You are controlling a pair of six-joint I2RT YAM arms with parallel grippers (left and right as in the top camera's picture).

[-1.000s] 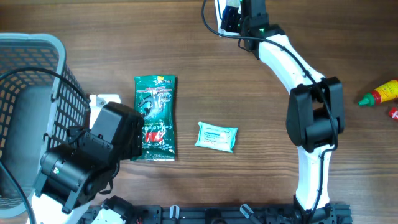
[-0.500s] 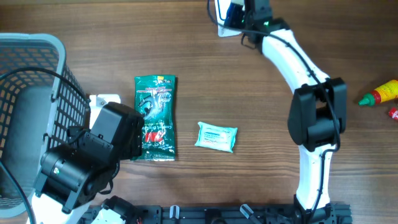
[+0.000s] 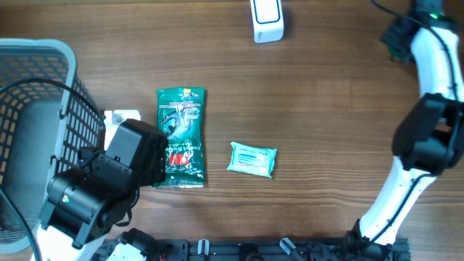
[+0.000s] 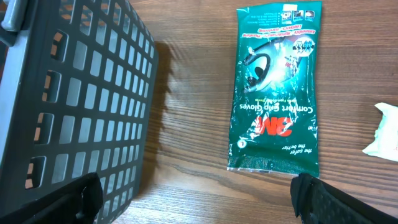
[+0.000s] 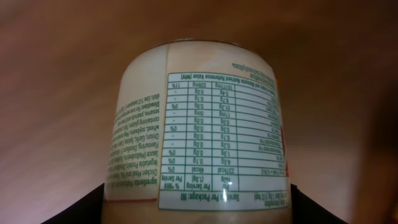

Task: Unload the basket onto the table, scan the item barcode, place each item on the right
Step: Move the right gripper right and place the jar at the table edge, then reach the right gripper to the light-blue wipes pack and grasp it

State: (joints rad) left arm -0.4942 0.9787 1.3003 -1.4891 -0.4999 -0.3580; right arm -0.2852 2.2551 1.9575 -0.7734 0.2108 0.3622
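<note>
R gripper (image 5: 196, 210): clamping on a pale bottle (image 5: 199, 118); dark finger tips are showing at both lower corners of the wrist view, w/ the bottle sitting between them.
bottle: being held in the R gripper, filling most of the R wrist view; the printed nutrition table is facing the cam and reading upside down. Only brown wood is showing behind it.
R arm: reaching up along the R edge of the overhead view, w/ the wrist at the far top R corner; the bottle can't be made out from overhead.
scanner (image 3: 266, 19): white, lying at the top centre of the table (image 3: 326, 109), well apart from the R wrist.
L gripper (image 4: 199, 205): fingers spread wide, gripping nothing, hanging over bare wood to the L of the glove pkt (image 4: 277, 93).
glove pkt: green, lying flat, lengthwise, betw. the basket (image 4: 81, 106) and the wipes pack (image 3: 252, 159).
basket: grey grid wall, standing at the L edge of the table, beside the L arm.
wipes pack: small, teal-white, lying flat near table centre, R of the glove pkt, not touching it.
white part (image 3: 123, 116): belongs to the L arm itself.
</note>
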